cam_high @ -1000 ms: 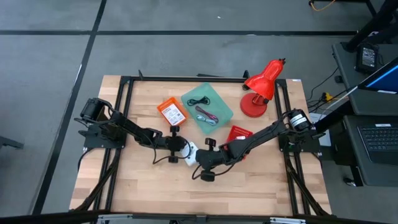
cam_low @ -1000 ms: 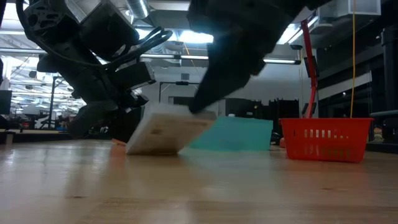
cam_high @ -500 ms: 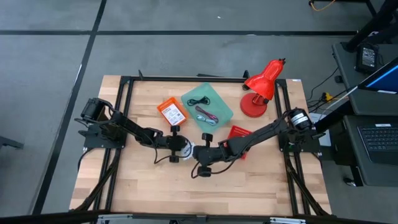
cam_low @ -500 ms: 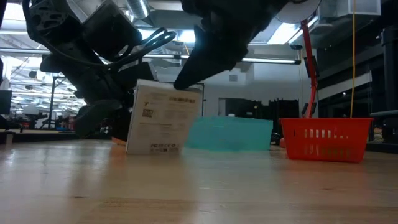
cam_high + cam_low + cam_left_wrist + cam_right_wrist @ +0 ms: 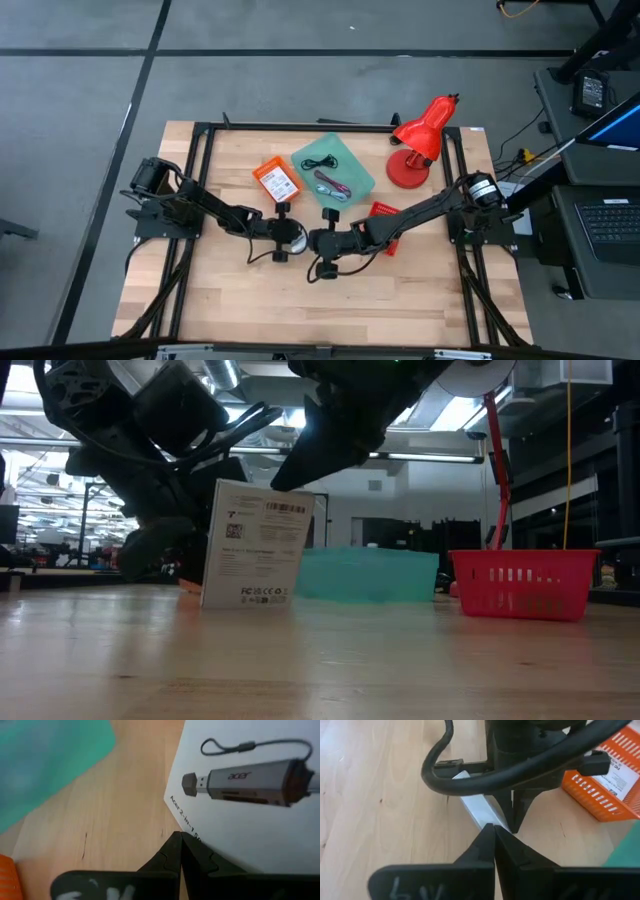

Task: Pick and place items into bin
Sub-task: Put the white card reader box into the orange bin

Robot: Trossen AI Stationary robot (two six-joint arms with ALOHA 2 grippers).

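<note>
Low view shows a white box (image 5: 255,543) standing upright on the table (image 5: 320,660), pressed between the closed left gripper (image 5: 297,240) and closed right gripper (image 5: 311,241).

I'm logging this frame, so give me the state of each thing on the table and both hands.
White box: standing on edge, nearly upright, between the two hands.
Left hand: shut, tips at the box's printed face.
Right hand: shut, tips at the box's top edge.
Teal bin: holds a black cable and a maroon cable.
Orange basket: holds a printed packet.
Red basket: upright; contents unclear.
Red desk lamp: upright, untouched.
</note>
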